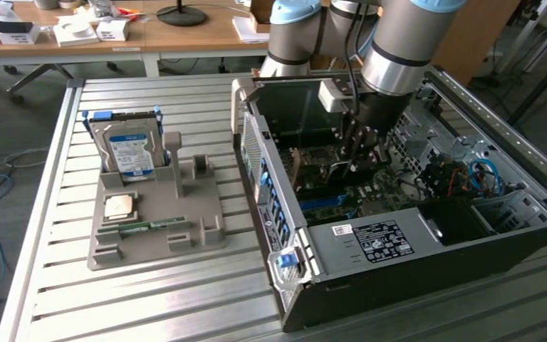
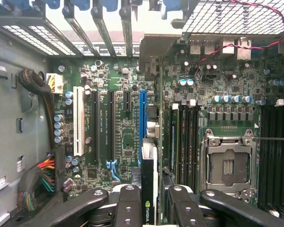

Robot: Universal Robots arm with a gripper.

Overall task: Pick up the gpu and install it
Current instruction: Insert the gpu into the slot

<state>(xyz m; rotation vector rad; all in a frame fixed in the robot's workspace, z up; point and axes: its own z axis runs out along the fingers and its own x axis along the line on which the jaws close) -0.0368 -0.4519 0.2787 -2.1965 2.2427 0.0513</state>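
On the near part of the slatted metal table [image 1: 159,299], toward the exterior view's left, a gray holder tray [image 1: 159,246] is lying. It is carrying a narrow green memory stick [image 1: 147,226] on its near side, a square processor chip [image 1: 122,206] a little farther, and a hard drive [image 1: 131,149] with a blue-white label, which is standing upright at its far end.

Toward the exterior view's right, an open computer case [image 1: 426,274] is lying on its side, and a white label [image 1: 380,240] is showing on its near inner part. The motherboard [image 1: 350,196] is facing up inside it, and blue cables [image 1: 483,174] are hanging at the right.

The robot arm [image 1: 402,43] is reaching down into the case from the far side, and the gripper [image 1: 362,153] is hanging just over the motherboard. In the wrist view the black fingers [image 2: 128,203] are pressing from both sides on the gpu [image 2: 148,172], a thin dark card seen from its edge. The gpu is standing upright in the gripper [image 2: 151,191] inside the case, just beside the long blue slot [image 2: 143,113] and running along it. Whether the card is already touching the slot, I cannot tell. The empty processor socket [image 2: 228,165] is lying well apart from the card.

Behind the table, a wooden desk [image 1: 179,39] is standing with some white boxes [image 1: 74,32] on it.
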